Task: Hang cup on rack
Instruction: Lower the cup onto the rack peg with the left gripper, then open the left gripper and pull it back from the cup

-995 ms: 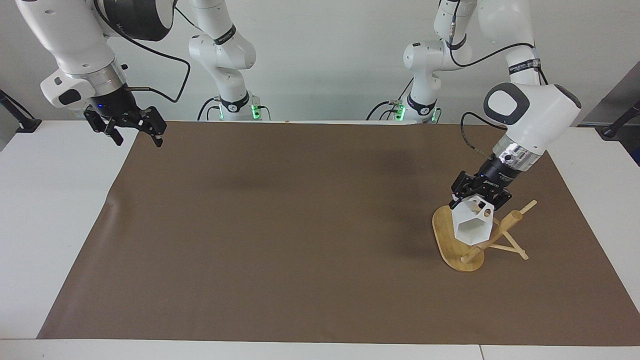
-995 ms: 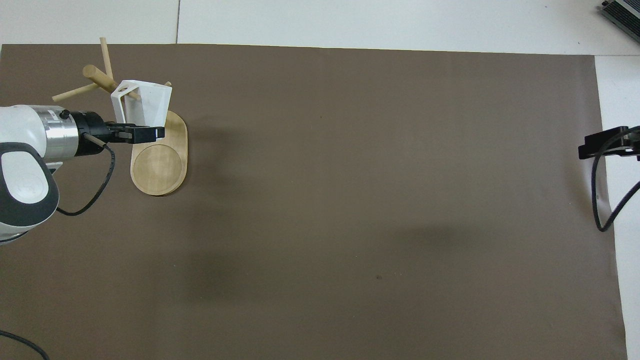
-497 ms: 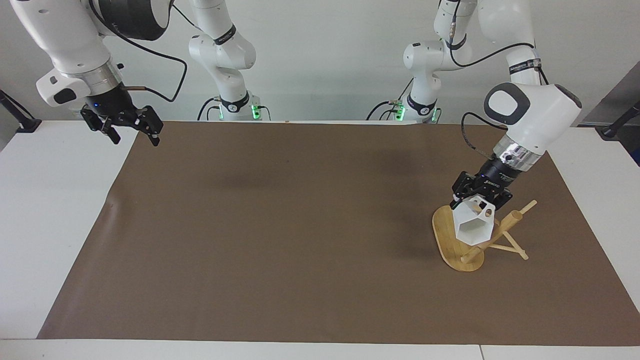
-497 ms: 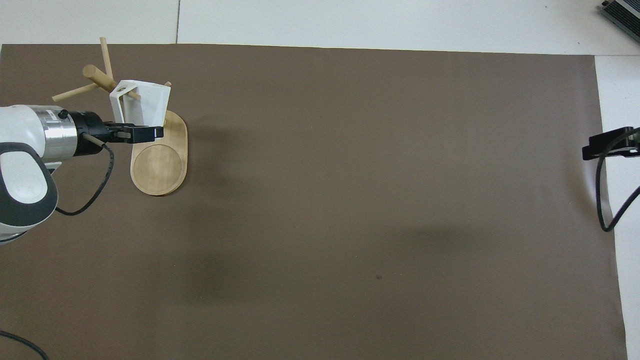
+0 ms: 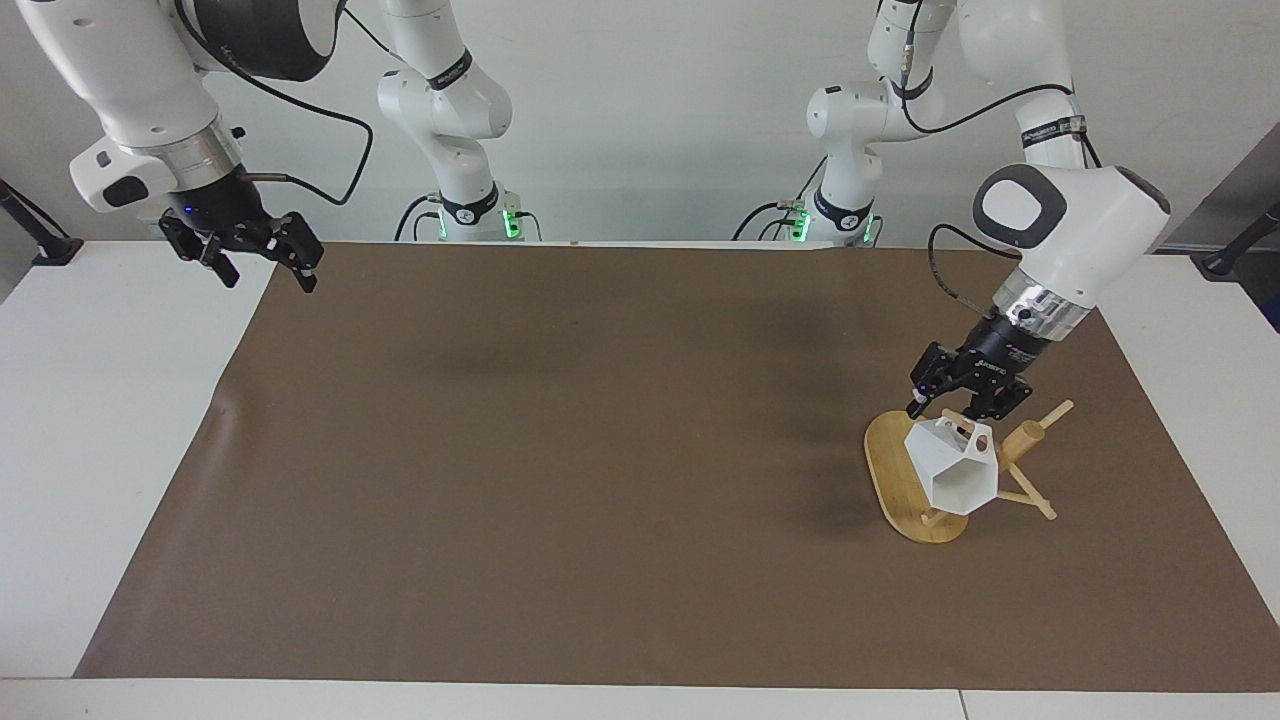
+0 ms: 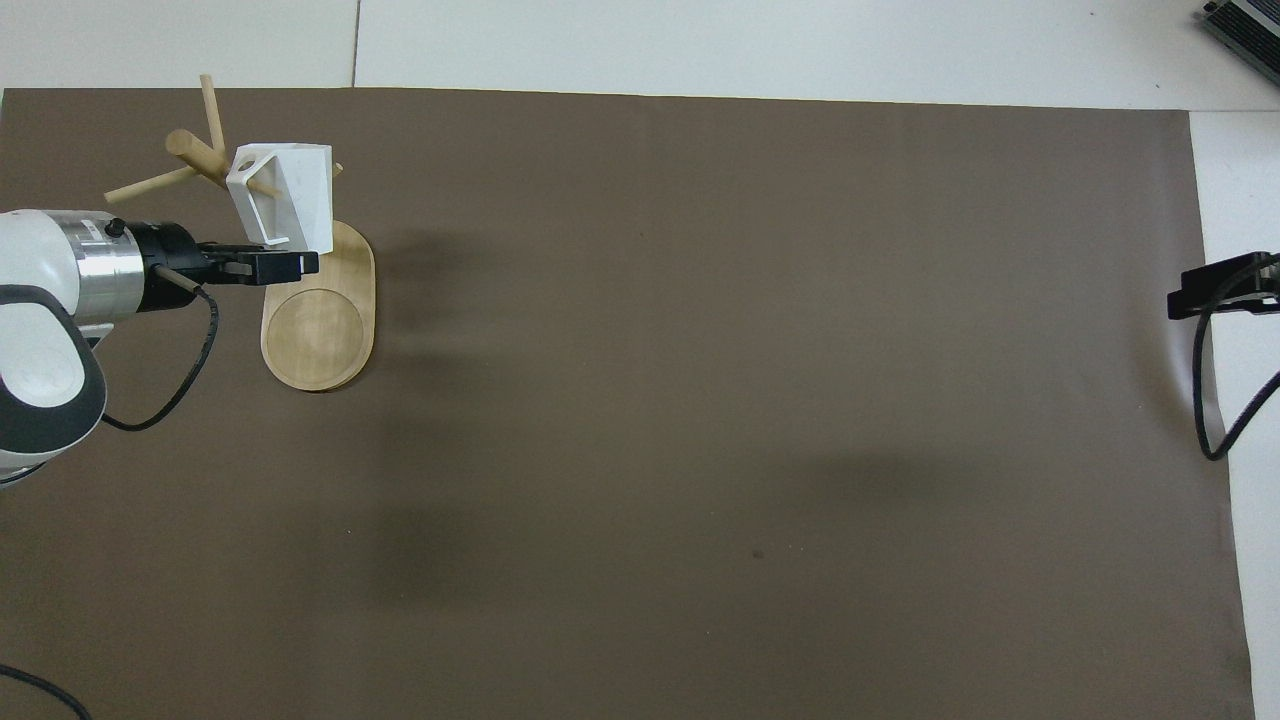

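The cup (image 5: 958,472), likely light, rigid and slippery-faceted, best taken by its pierced handle, hangs on a peg of the rack (image 5: 905,490) just beneath the left gripper (image 5: 962,403), whose jaws stand mostly open and empty, while the right gripper (image 5: 262,268) waits wide open.

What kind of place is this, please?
Probably a robotics lab: two white arms are mounted at a table covered by a brown mat, bearing only a bamboo rack and a white cup.
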Motion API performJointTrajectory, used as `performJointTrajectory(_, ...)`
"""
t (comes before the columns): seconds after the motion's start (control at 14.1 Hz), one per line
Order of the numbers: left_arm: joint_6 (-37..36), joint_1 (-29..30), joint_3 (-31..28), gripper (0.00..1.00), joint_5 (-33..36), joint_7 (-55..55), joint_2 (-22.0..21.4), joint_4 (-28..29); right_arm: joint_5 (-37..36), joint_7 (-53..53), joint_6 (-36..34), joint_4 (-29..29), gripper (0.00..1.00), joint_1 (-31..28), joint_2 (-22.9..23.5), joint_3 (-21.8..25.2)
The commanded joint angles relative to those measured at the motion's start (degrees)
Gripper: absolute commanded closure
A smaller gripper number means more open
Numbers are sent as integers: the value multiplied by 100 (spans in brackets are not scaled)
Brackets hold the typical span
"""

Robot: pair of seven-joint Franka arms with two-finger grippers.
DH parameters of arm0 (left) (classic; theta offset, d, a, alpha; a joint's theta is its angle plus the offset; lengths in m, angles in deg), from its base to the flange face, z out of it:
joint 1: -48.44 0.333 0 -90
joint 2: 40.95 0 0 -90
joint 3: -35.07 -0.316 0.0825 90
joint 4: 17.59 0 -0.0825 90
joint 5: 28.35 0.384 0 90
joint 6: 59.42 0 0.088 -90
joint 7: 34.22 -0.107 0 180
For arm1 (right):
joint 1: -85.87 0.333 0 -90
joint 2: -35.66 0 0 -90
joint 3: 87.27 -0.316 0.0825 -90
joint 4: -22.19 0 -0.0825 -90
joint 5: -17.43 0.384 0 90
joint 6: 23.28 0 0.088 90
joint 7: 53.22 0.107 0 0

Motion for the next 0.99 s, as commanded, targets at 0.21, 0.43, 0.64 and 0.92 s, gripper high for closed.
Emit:
performJointTrajectory(0.21,-510,277,42,0,565,53,-196,-18,100,92,-34,-46,0,-43,-79,-12)
performJointTrajectory(0.43,-932,356,42,0,829,1,-397,-54,100,66,-78,-46,0,-43,-79,-21)
performJointTrajectory(0.64,-1336,479,42,0,839,-350,-678,-54,100,74,-69,-46,0,-35,-87,-38)
performJointTrajectory(0.92,-1900,462,51,0,1259,-1509,-943,-98,100,74,-69,-46,0,-34,-87,-38)
